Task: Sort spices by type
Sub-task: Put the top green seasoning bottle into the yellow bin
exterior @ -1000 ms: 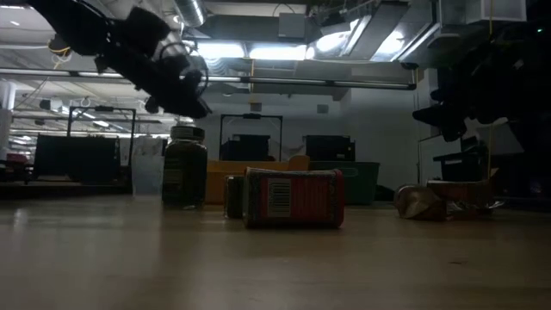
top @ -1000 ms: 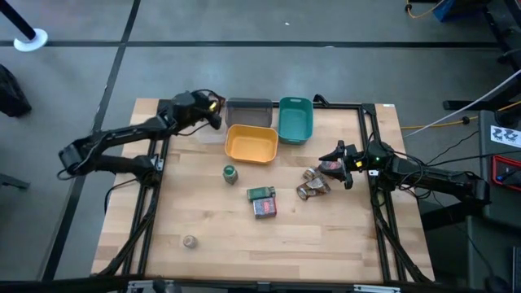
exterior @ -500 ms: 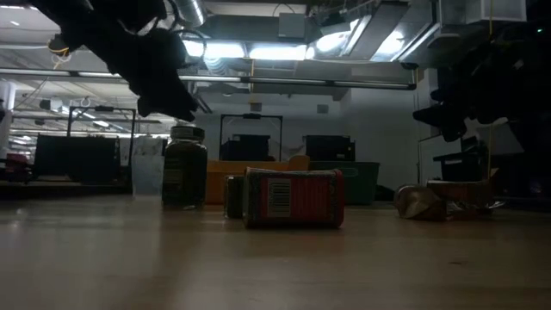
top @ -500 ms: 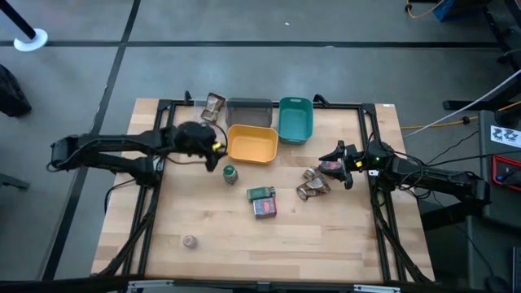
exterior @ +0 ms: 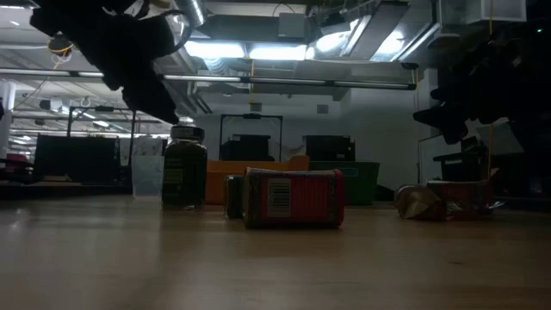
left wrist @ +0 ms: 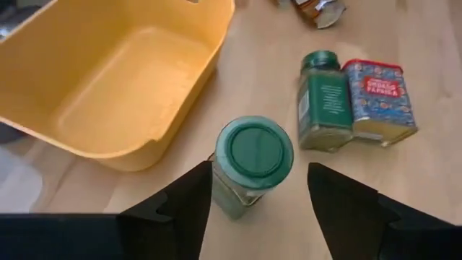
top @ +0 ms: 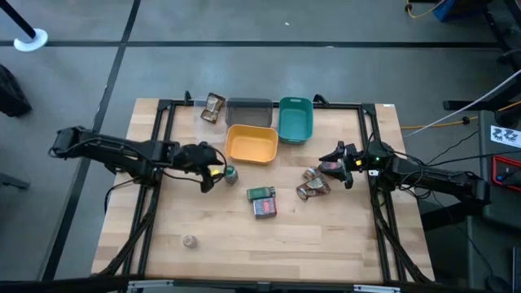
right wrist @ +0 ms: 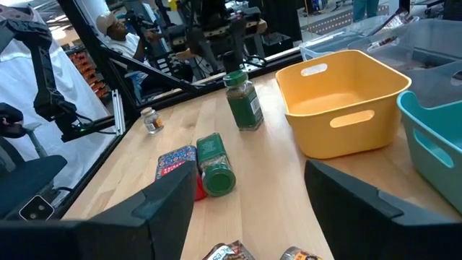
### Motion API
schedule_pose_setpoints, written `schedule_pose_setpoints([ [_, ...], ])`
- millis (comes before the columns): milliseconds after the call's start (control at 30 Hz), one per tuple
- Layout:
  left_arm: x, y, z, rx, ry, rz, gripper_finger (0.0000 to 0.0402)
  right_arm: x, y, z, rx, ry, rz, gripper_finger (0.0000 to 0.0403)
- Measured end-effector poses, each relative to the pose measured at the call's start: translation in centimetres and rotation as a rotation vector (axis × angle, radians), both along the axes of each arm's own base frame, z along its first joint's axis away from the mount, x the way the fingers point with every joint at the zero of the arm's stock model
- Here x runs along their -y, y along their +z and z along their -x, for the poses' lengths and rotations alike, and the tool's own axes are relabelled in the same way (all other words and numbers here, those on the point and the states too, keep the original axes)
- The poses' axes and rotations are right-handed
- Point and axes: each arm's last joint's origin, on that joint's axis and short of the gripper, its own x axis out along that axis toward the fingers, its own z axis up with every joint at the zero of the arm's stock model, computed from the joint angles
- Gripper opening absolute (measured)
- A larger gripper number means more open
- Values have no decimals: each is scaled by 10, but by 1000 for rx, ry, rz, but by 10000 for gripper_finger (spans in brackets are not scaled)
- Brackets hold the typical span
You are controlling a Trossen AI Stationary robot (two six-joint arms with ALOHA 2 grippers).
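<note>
My left gripper [top: 215, 172] [left wrist: 260, 209] is open and low over the table. Its fingers are still above and short of an upright green-capped jar [top: 231, 172] [left wrist: 253, 155]. A second green-capped jar [top: 260, 194] [left wrist: 325, 105] lies on its side against a red box [top: 265, 208] [left wrist: 379, 97]. My right gripper [top: 342, 159] is open and hovers over the brown crinkly packets [top: 313, 183] near the right edge. A small round tin [top: 190, 241] stands alone near the front left. One brown packet [top: 214, 107] lies in the clear tray.
The yellow tray [top: 251, 144] [left wrist: 108, 79] stands just beyond the upright jar. The grey tray [top: 249, 111] and the teal tray [top: 295, 119] sit along the far edge. Bare wood lies toward the near edge. People show beyond the table in the right wrist view.
My left gripper has travelled from above the clear tray at the far left toward the near edge and down toward the upright green-capped jar. The brown packet in the clear tray has come into sight behind it.
</note>
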Motion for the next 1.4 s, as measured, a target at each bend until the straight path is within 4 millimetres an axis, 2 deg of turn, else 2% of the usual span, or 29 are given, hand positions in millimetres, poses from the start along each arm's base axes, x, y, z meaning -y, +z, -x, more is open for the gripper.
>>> schedule_pose_setpoints([
  [333, 9, -14, -3, -98, -5, 14, 233, 0, 0, 0, 0, 0, 0, 257],
  [500, 10, -28, -11, -162, 7, 3, 233, 0, 0, 0, 0, 0, 0, 257],
  [767, 10, -39, -27, -146, 24, -53, 233, 0, 0, 0, 0, 0, 0, 257],
  [1400, 8, -34, -35, -37, 103, -114, 233, 0, 0, 0, 0, 0, 0, 257],
])
